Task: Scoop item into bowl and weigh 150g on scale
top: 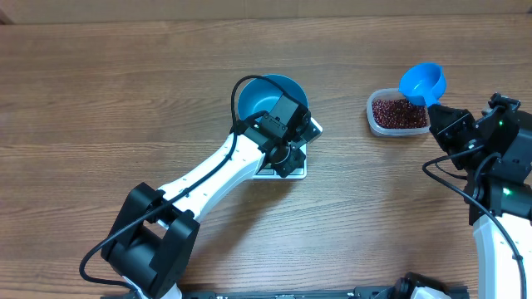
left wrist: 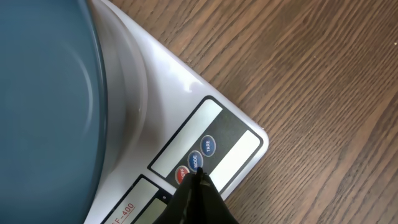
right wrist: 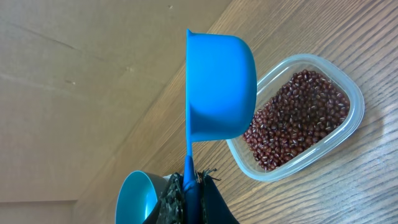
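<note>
Two spots worry us. The left tool point(left wrist: 198, 185), fingers pressed together into one point, is down on the scale point(left wrist: 149, 93) at its button strip, right by the MODE button point(left wrist: 195, 162), with the TARE button point(left wrist: 208, 145) just beside it. Those buttons are small and crowded, so a slightly off press could switch units instead of zeroing. A hard poke could also rock the smooth white plastic body on the wood-grain tabletop point(left wrist: 323, 74). The glossy round blue bowl point(top: 258, 91) sits on the scale and overhangs it, so a bump from that arm could shift it. On the right, the right tool point(right wrist: 189, 199) pinches the thin handle of the blue plastic scoop point(right wrist: 221, 87), which is turned on its side near the clear rounded tub point(right wrist: 357, 115) and looks empty. A narrow handle like that can twist in the pinch. The beans point(right wrist: 295, 118) are all in the tub: tiny, oval, shiny dark red. We reckon they'll roll and scatter if the scoop tips on the way across, and the light tub could skate when we dig in.
</note>
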Controlling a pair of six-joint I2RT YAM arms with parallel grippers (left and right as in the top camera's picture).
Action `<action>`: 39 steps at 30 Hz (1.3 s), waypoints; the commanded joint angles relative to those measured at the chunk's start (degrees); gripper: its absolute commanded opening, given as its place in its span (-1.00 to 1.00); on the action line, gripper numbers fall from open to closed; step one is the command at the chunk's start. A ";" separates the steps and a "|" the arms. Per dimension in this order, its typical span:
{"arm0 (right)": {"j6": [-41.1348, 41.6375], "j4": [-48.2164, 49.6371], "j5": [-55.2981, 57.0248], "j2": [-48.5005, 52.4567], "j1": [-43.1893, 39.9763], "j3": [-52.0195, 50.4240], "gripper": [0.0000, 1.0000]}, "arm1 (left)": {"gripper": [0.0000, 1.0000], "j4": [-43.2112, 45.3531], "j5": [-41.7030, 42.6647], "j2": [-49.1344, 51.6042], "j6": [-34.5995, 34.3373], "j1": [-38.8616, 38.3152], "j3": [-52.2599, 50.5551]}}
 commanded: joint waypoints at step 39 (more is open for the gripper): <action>-3.91 -1.66 3.32 -0.13 -0.33 1.88 -0.93 | -0.92 0.07 0.66 -0.13 3.30 -0.11 -0.52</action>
